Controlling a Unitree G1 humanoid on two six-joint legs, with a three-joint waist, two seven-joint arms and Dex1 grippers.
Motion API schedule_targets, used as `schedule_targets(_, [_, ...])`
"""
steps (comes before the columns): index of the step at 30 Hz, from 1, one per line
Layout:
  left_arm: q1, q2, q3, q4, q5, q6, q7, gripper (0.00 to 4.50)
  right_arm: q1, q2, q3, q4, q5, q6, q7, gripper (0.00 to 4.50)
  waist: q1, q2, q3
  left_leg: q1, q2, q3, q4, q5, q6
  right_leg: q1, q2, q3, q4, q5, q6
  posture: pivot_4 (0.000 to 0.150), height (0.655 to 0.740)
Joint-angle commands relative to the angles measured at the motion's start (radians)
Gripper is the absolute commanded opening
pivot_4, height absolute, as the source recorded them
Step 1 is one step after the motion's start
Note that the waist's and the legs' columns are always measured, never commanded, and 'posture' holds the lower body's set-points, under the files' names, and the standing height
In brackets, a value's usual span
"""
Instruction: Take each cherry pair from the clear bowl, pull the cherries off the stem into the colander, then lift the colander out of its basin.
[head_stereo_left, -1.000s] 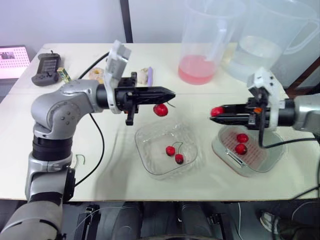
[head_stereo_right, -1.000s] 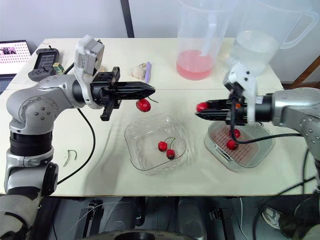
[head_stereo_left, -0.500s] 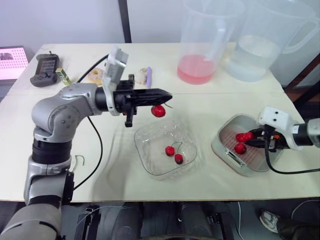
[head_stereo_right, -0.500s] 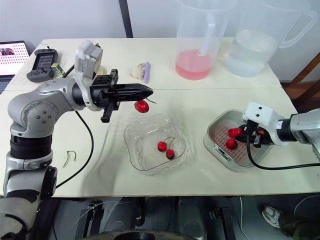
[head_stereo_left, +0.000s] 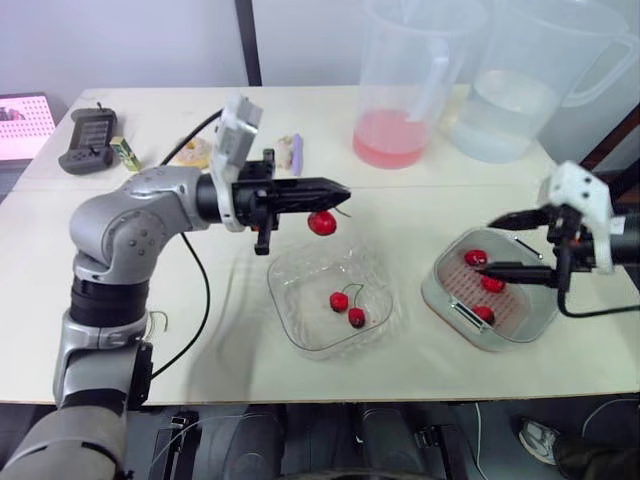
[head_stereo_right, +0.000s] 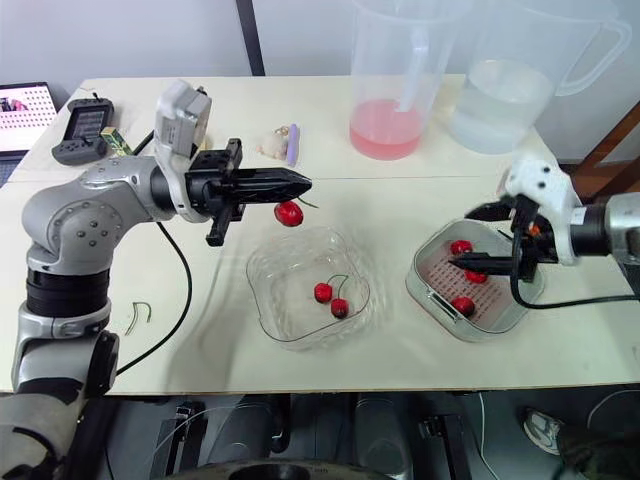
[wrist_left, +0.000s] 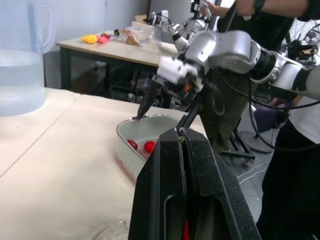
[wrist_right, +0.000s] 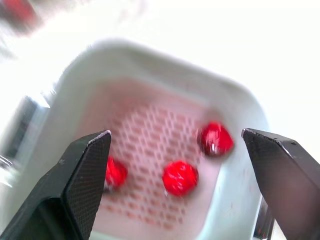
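Observation:
My left gripper (head_stereo_left: 338, 187) is shut on a green stem (wrist_left: 181, 139), and one red cherry (head_stereo_left: 321, 222) hangs from it above the far rim of the clear bowl (head_stereo_left: 300, 290). A cherry pair (head_stereo_left: 348, 308) lies in the bowl. To the right, the pinkish colander (head_stereo_left: 515, 300) sits in its white basin (head_stereo_left: 440, 290) with three loose cherries (wrist_right: 180, 177). My right gripper (head_stereo_left: 495, 247) hovers open just over the colander with nothing between its fingers (wrist_right: 85, 175).
A jug of pink liquid (head_stereo_left: 405, 80) and a jug of water (head_stereo_left: 520, 80) stand at the back right. A black handset (head_stereo_left: 88, 135) lies far left, small items (head_stereo_left: 290, 150) lie behind my left arm, and a loose stem (head_stereo_left: 158, 320) lies near the front left.
My right gripper carried a cherry over to the colander, opened and let it go there, then rose slightly. The colander now holds three cherries. My left gripper stayed put.

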Motion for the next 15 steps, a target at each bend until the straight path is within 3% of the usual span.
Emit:
schedule_targets(1, [-0.039, -0.013, -0.002, -0.027, -0.025, -0.001, -0.013, 0.0, -0.165, 0.126, -0.052, -0.105, 0.275, 0.169, -0.068, 4.45, 0.003, -0.001, 0.0, 0.0, 0.0, 0.0, 0.0, 0.0, 0.0, 0.0, 0.0, 0.0, 0.0, 0.0, 0.0, 0.15, 0.74])
schedule_targets(9, [-0.075, -0.05, -0.016, -0.006, -0.032, 0.001, -0.019, 0.0, -0.405, 0.456, 0.064, -0.164, 0.434, 0.301, -0.326, 4.45, 0.002, 0.0, 0.0, 0.0, 0.0, -0.001, 0.0, 0.0, 0.0, 0.001, 0.0, 0.0, 0.0, 0.001, 0.0, 0.15, 0.74])
schedule_targets(15, [-0.08, -0.058, -0.017, -0.008, -0.03, -0.002, -0.015, 0.0, -0.464, 0.561, 0.114, -0.177, 0.492, 0.359, -0.423, 4.45, 0.004, 0.0, 0.0, -0.001, 0.0, -0.001, 0.001, 0.0, 0.0, 0.001, 0.0, 0.0, 0.0, 0.003, 0.003, 0.15, 0.74])
